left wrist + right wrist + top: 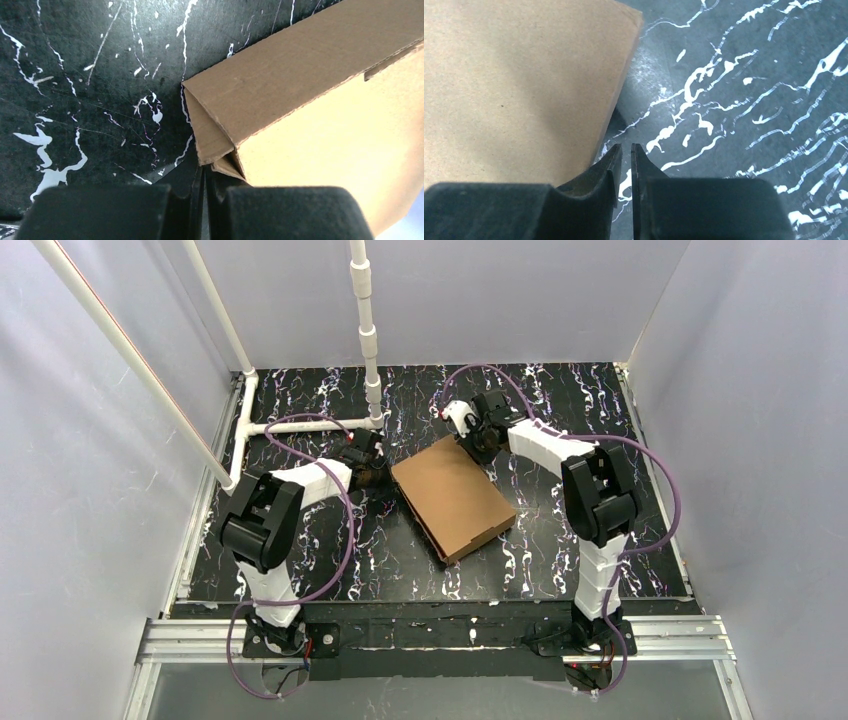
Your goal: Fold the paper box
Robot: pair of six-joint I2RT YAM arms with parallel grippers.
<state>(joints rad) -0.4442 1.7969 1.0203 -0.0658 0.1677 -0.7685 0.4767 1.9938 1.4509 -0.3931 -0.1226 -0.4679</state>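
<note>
- The paper box (455, 498) lies closed and flat mid-desk (590, 390), turned at an angle.
- Left fingers (187, 187) are pressed together, low at the box's far-left corner flap.
- Right fingers (610, 167) are nearly clenched, holding nothing, beside the box's far corner.

Black marble-patterned tabletop (580, 390) enclosed by plain white walls (500, 290).
A white PVC pipe frame (246, 410) sits at 11 o'clock, with one upright post (366, 330) near 12 o'clock. An aluminium rail (670, 638) runs along the 6 o'clock edge. The light is soft and even.
</note>
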